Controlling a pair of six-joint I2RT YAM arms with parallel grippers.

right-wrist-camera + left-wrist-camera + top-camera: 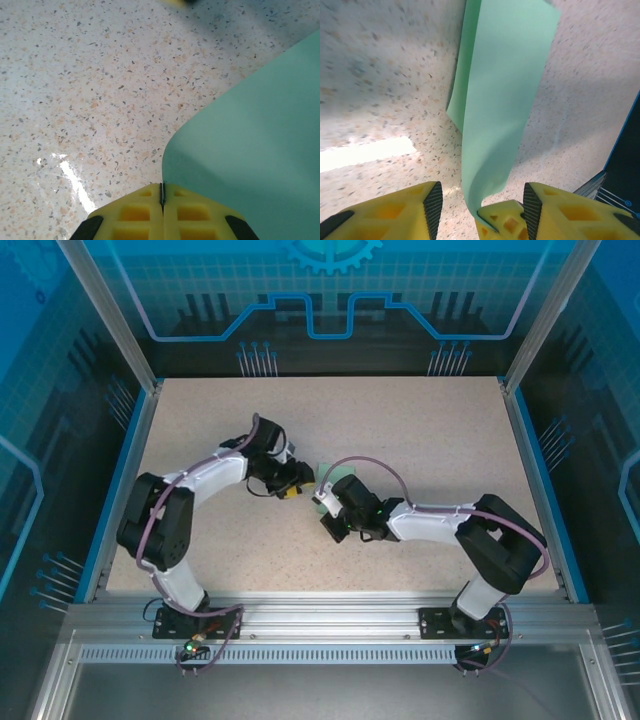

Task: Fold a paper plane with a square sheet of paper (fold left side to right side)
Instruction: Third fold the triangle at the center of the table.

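The square sheet of paper (338, 476) is pale mint green and lies at the table's middle, between the two grippers. In the left wrist view the paper (500, 100) runs away as a long curled strip, its near corner lifted off the table. My left gripper (482, 212) is open, its yellow fingers standing apart on either side of that corner. My right gripper (162, 195) is shut on the paper's (250, 150) edge, which bends upward from its tips. Its yellow fingertips (505, 222) sit between my left gripper's jaws. From above, left gripper (298, 483) and right gripper (322, 502) nearly touch.
The speckled table top (420, 430) spreads behind and to both sides of the arms. Blue rails (528, 470) border its left and right sides, and an aluminium frame (330, 615) carries the arm bases at the front. A dark blue edge (625, 150) shows at the right.
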